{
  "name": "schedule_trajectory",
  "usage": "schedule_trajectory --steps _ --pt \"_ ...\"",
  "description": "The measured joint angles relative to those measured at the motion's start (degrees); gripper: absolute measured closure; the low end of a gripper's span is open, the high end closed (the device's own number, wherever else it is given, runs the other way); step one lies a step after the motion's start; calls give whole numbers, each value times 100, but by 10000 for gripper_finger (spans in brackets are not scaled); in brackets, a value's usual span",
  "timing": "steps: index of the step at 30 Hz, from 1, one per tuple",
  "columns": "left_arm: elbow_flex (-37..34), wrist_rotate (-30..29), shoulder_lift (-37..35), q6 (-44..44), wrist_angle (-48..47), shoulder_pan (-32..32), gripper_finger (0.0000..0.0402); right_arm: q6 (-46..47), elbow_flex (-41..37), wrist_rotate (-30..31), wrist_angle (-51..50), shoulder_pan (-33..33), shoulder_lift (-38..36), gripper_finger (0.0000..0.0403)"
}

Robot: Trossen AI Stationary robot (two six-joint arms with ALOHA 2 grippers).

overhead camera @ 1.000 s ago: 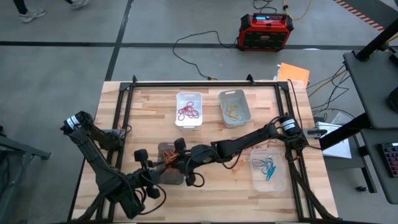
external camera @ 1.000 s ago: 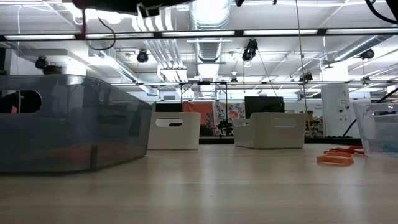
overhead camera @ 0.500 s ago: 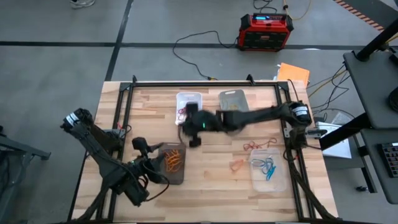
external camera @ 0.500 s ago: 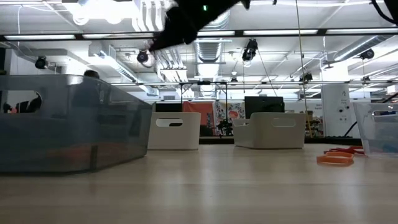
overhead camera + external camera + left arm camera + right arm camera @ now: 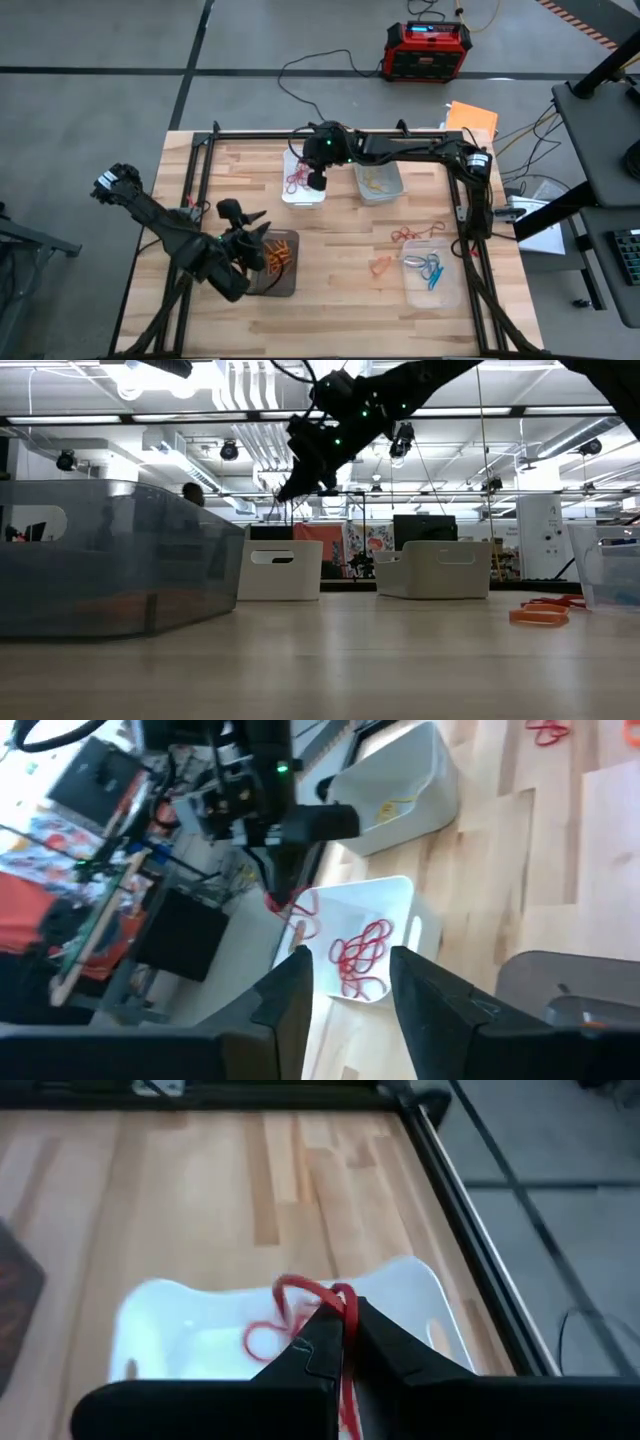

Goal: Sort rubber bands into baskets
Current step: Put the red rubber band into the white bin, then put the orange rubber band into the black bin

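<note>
My right gripper (image 5: 316,181) hovers over the white basket (image 5: 304,196), shut on a red rubber band (image 5: 298,1292). The white basket holds more red bands (image 5: 362,952). My left gripper (image 5: 350,995) stands open with nothing between its fingers, above the dark basket (image 5: 281,281), which holds orange bands (image 5: 281,254). The light grey basket (image 5: 377,172) holds yellowish bands. The clear basket (image 5: 432,272) holds blue ones. Loose red (image 5: 408,234) and orange (image 5: 381,265) bands lie flat on the table. My right gripper pinches the red rubber band (image 5: 345,1302) between its two fingertips. The fingers slant down toward the table's left edge. The band's loop (image 5: 303,915) dangles slack at the fingertips, lifted clear above the white basket.
A black frame (image 5: 330,131) runs along the table's far edge and both sides. The four baskets show in the low view as walls: dark (image 5: 110,560), white (image 5: 280,568), grey (image 5: 435,568), clear (image 5: 610,565). Bare wood lies between the dark and clear baskets.
My right gripper has swung from beside the dark basket toward the table's far edge and now hangs over the white basket, still shut. My left gripper has moved toward the far edge, over the dark basket.
</note>
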Motion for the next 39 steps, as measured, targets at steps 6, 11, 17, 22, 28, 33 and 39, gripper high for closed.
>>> schedule_trajectory --steps 6,11,17,22,28,33,39 --pt "-770 1101 -605 2038 2275 472 297 114 0 -51 -57 -136 59 380" --pt "-1696 2276 -1160 3674 4381 941 308 225 0 -58 -27 -148 59 345" --pt "-2860 3116 -2098 4483 6205 1368 314 286 0 -56 -52 -154 59 299" --pt "-3505 3546 -3050 4332 6847 1503 314 534 0 -60 -317 -157 -56 279" --pt "-3961 3647 -3862 4044 6839 1511 314 870 219 -60 -1879 -9 -456 273" --pt "-4132 3173 -4136 4064 6609 1511 314 1355 249 -120 -3301 382 -928 273" --pt "-4141 2724 -4216 4413 6365 1511 314 2484 248 -123 -4851 1148 -1358 273"
